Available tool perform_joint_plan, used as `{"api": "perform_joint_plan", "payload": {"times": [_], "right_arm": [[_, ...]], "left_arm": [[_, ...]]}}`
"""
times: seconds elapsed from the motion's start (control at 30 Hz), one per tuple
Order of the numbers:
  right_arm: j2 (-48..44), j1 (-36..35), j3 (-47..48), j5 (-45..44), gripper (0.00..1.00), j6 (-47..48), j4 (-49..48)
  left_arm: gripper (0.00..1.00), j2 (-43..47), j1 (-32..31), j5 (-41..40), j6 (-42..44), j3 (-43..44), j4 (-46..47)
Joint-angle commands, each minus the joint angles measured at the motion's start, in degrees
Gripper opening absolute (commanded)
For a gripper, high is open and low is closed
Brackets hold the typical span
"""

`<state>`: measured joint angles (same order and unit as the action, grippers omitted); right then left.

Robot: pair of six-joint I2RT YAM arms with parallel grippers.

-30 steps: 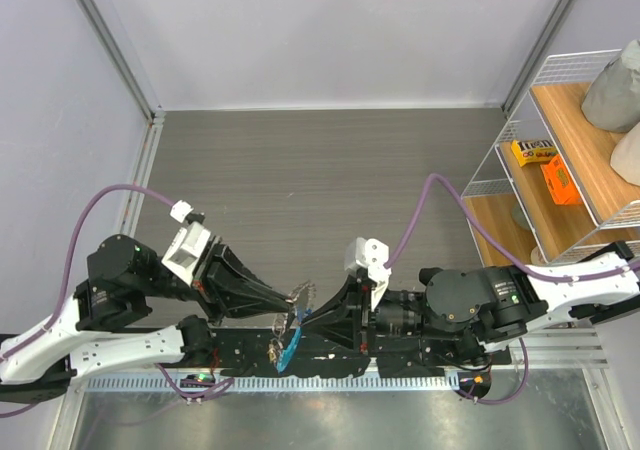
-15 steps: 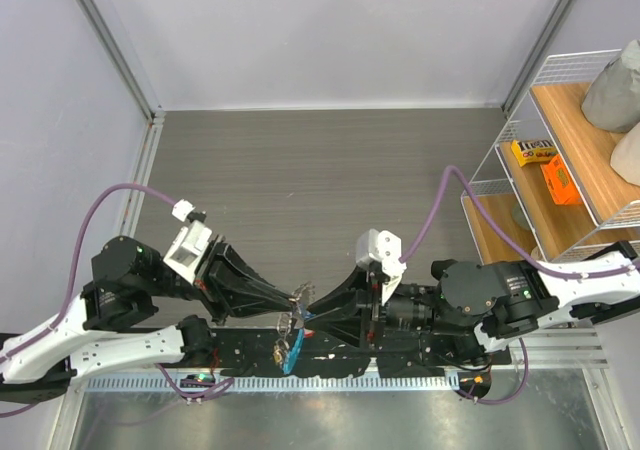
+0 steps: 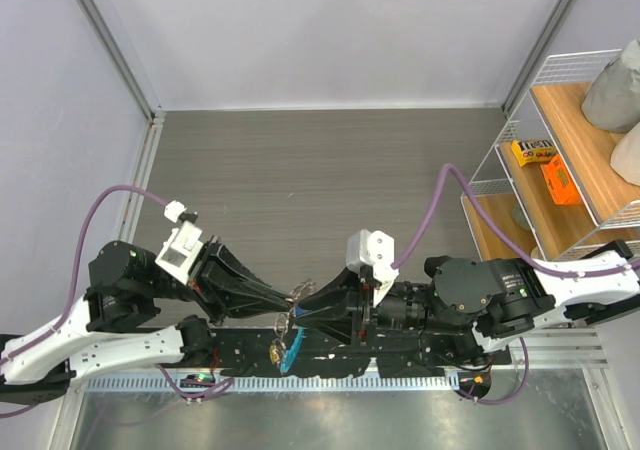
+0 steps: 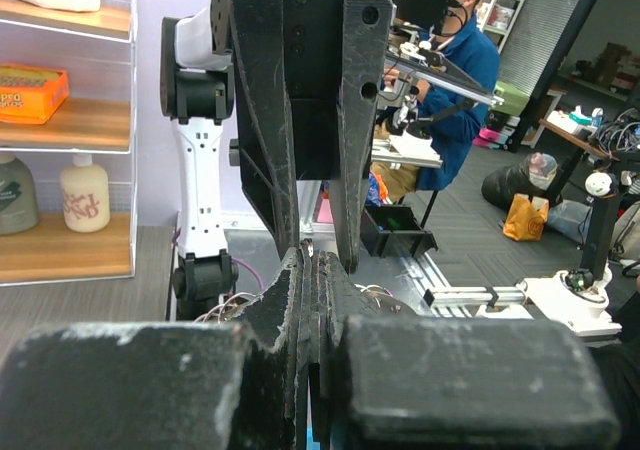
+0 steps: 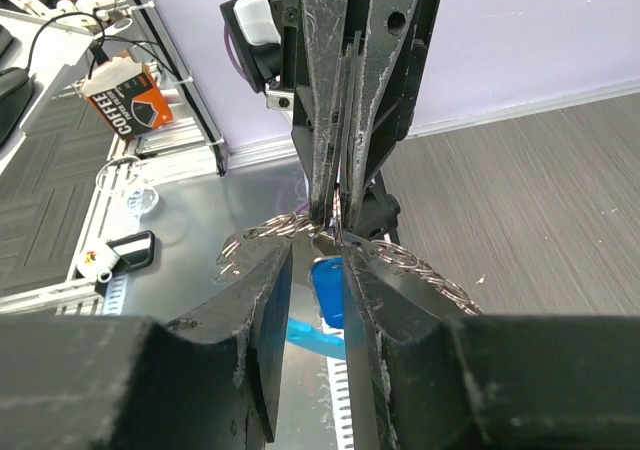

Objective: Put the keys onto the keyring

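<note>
The keyring [image 5: 268, 231], a twisted silvery loop with a light-blue band [image 5: 312, 337], hangs between the two gripper tips above the near edge. It also shows in the top view [image 3: 290, 320]. My left gripper [image 3: 296, 297] is shut, with thin metal of the ring pinched at its tip [image 4: 309, 256]. My right gripper [image 5: 315, 250] faces it tip to tip with its jaws a narrow gap apart. A key with a blue head [image 5: 328, 288] hangs in that gap, close to the right finger. A yellow-tagged key [image 3: 275, 351] dangles below the ring.
A wire shelf [image 3: 560, 170] with orange boxes and bags stands at the right. Black arm bases and a slotted cable rail [image 3: 330, 382] run along the near edge under the grippers. The grey table [image 3: 330, 180] stretches behind.
The right gripper rose a little. The left arm barely moved. The ring stays hanging between the tips.
</note>
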<state>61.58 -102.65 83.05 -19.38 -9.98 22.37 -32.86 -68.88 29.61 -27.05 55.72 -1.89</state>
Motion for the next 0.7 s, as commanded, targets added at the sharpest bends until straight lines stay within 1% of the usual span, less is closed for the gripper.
{"api": "perform_joint_plan", "payload": {"times": [0.0,0.37,0.67], "right_arm": [[0.56,0.08,2.91,-0.05,0.32,2.50,-0.92],[0.29,0.08,3.44,0.48,0.34,3.21,-1.10],[2.31,0.08,4.40,0.39,0.33,3.83,-1.28]], "left_arm": [[0.00,0.34,-0.02,0.63,-1.34,0.17,7.16],[0.00,1.04,-0.02,1.07,-1.87,-0.44,7.87],[0.00,0.96,-0.02,0.80,-1.78,-0.35,7.87]]}}
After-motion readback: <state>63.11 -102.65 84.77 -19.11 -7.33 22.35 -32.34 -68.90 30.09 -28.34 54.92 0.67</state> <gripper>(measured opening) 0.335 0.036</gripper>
